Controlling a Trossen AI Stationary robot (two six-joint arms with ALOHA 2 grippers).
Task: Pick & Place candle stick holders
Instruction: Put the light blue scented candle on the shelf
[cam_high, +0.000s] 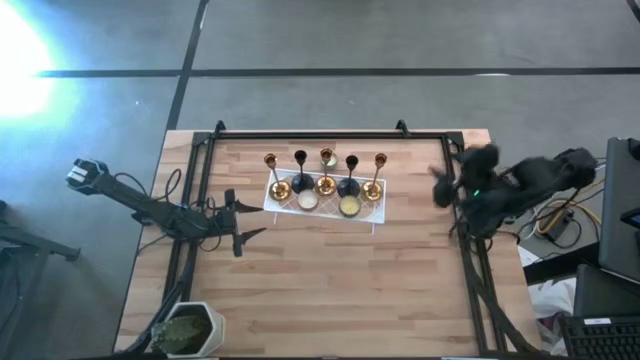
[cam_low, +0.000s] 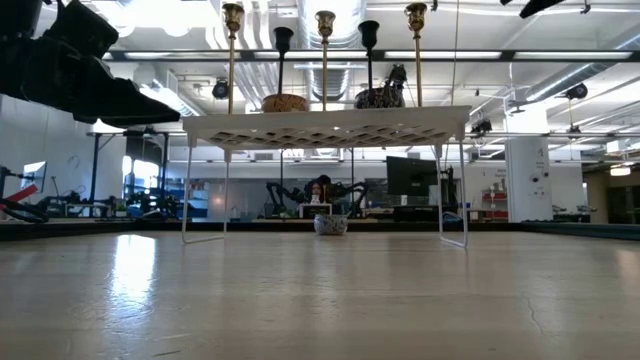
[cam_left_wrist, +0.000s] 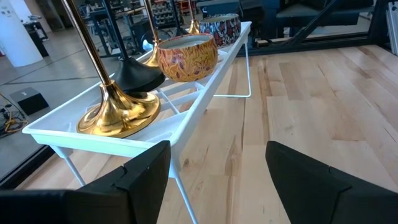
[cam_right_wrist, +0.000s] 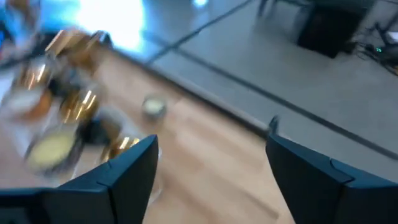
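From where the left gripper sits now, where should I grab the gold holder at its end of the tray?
Grip the slim stem of the nearest gold holder, above its flared base; the base is too wide and sloped to pinch. Come in level from the left gripper's side, open fingers straddling the stem, because the black holder stands close behind it on the white tray.

Five candle stick holders atop tray

Five candle stick holders stand in a row on a raised tray near the tabletop's back edge, two tealight candles before them. Left claw lies left of the tray, right claw right. A planter sits at the front-left corner.
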